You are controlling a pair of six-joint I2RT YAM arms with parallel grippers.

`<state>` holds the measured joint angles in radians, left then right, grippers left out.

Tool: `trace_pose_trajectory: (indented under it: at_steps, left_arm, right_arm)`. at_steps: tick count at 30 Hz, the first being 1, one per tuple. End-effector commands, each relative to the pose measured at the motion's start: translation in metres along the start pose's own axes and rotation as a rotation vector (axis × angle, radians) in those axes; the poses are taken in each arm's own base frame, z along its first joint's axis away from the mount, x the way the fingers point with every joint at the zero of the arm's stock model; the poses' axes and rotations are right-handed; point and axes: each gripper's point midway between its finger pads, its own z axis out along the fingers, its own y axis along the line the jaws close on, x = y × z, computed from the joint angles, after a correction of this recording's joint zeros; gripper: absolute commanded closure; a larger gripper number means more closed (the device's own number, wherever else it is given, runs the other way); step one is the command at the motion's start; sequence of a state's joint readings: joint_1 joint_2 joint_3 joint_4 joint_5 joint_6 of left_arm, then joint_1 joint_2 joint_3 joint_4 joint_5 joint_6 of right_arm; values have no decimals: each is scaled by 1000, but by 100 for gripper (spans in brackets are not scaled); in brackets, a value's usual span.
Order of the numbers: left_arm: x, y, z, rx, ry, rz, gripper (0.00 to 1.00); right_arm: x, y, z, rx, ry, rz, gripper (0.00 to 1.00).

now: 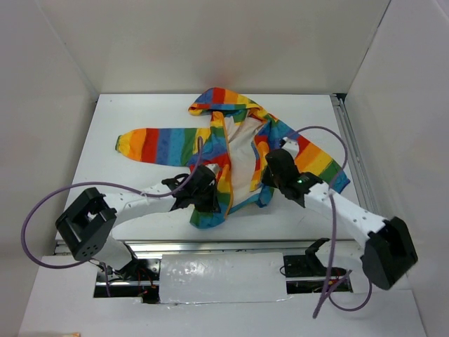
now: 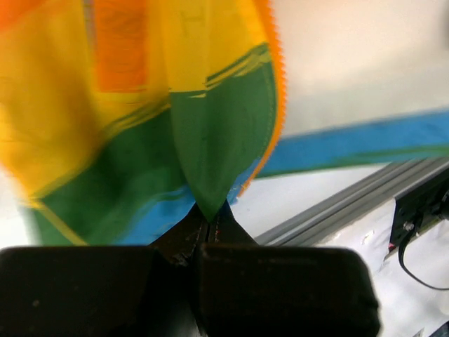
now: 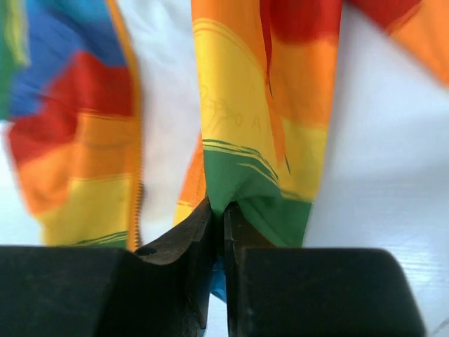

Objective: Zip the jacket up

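Both tools pinch jacket [image 1: 231, 151] | left tool [image 2: 209, 223] | right tool [image 3: 219, 214]

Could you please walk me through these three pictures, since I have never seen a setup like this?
The top picture looks down from above on two robot arms bolted at the near edge of a white table. On it lies a small rainbow-striped hooded jacket, its front open so the white lining shows. The other two pictures come from cameras on each wrist, looking along the arm's own two fingers. The left gripper is shut on the jacket's green stripe, beside the orange zipper edge. The right gripper also has its fingers pinched on green jacket fabric. So each arm holds one front panel; the zipper is not yet closed.
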<state>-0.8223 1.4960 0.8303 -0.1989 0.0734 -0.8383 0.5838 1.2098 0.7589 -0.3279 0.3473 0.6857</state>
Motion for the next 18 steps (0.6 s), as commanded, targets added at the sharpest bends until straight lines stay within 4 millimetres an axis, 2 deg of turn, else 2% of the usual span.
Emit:
trace_pose_trajectory:
  at_steps: [1, 4, 7, 9, 11, 13, 15, 16, 17, 18]
  left_arm:
    - [-15, 9, 5, -22, -41, -22, 100]
    - [-17, 16, 10, -45, -31, -44, 100]
    - [-19, 15, 12, -33, -34, -38, 100]
    - [-20, 12, 14, -19, -34, -37, 100]
    - [-19, 18, 19, -44, -23, -42, 100]
    - [-21, 25, 23, -84, -15, -67, 100]
    - [-21, 41, 26, -155, -4, -99, 100]
    - [-22, 44, 26, -166, 1, -113, 100]
    - [-23, 47, 26, -172, 2, -121, 100]
    - [-24, 49, 26, -173, -2, -125, 100]
  right_arm:
    - [-25, -10, -25, -28, -106, -11, 86]
    - [-29, -27, -40, -20, -133, -72, 84]
    - [-34, -40, -47, 30, -148, -71, 81]
    - [-35, -36, -48, 11, -141, -74, 76]
    - [-34, -31, -48, -13, -127, -86, 71]
    - [-33, -42, -47, 43, -126, -60, 71]
    - [-31, -52, -45, 77, -115, -30, 75]
    - [-27, -51, -44, 54, -93, -33, 79]
    - [-24, -50, -43, 41, -82, -38, 88]
    - [-24, -51, -42, 26, -93, -32, 92]
